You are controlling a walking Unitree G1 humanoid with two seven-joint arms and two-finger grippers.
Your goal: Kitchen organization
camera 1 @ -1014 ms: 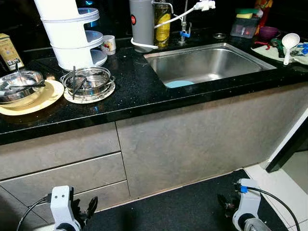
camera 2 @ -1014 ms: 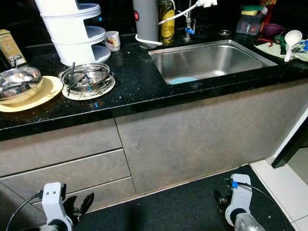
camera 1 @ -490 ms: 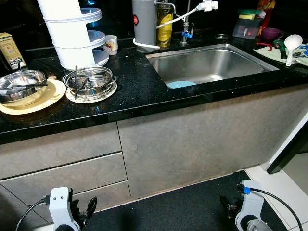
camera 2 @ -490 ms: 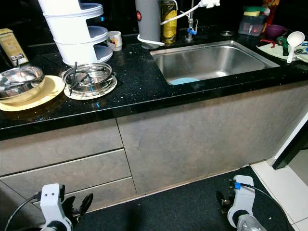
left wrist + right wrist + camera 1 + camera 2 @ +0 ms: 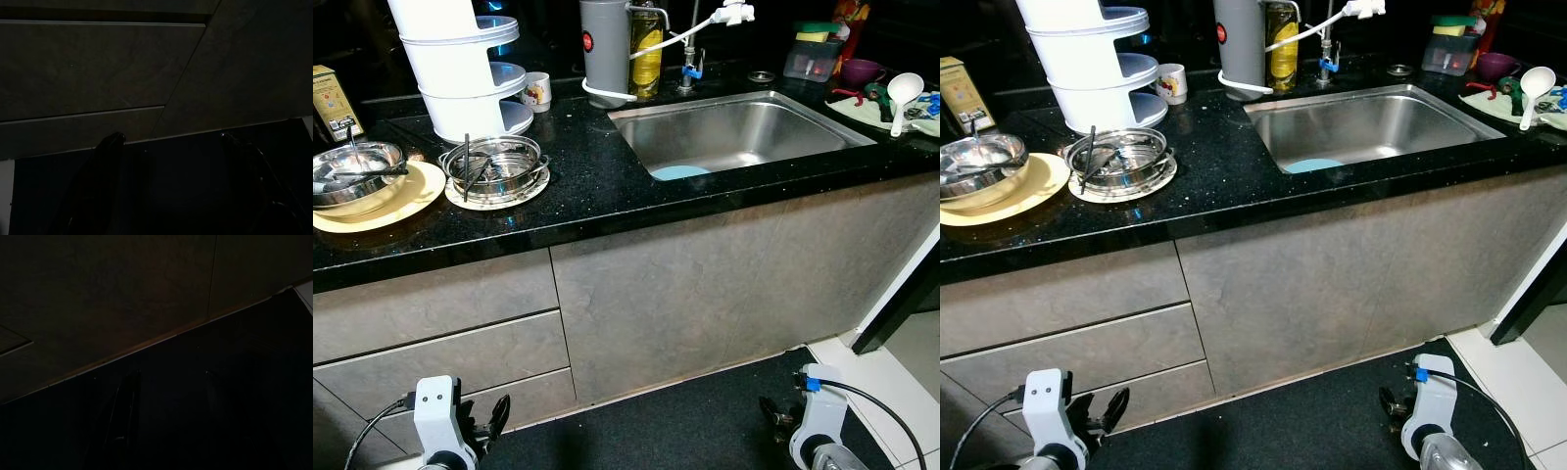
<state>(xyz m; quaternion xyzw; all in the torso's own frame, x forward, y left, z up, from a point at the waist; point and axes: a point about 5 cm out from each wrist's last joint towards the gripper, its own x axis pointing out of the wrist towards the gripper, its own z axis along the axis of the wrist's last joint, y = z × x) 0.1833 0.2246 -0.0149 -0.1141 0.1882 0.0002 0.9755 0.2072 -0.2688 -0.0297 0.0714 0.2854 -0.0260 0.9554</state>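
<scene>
Standing before the black counter (image 5: 597,186), we see both arms hang low by the dark floor mat (image 5: 705,421), well below that counter and everything on it. The left gripper (image 5: 494,419) holds its two black fingers spread apart and grasps nothing; the left wrist view confirms the gap, with drawer fronts (image 5: 98,68) beyond. The right gripper (image 5: 771,413) also hangs empty, its fingers parted as the right wrist view dimly shows.

On the counter, left of the sink (image 5: 744,127), a metal bowl (image 5: 352,174) sits on a yellow plate (image 5: 386,206), and beside it a wire steaming rack (image 5: 494,166) rests on a small plate. Behind these stands a white tiered rack (image 5: 460,73) and a small mug (image 5: 537,90). A grey canister (image 5: 603,44) and an oil bottle (image 5: 646,54) stand behind the sink; a blue dish (image 5: 680,171) lies inside it. Right of the sink lies a white ladle (image 5: 901,93). A yellow box (image 5: 335,98) stands at the counter's far left; its writing is too small to read.
</scene>
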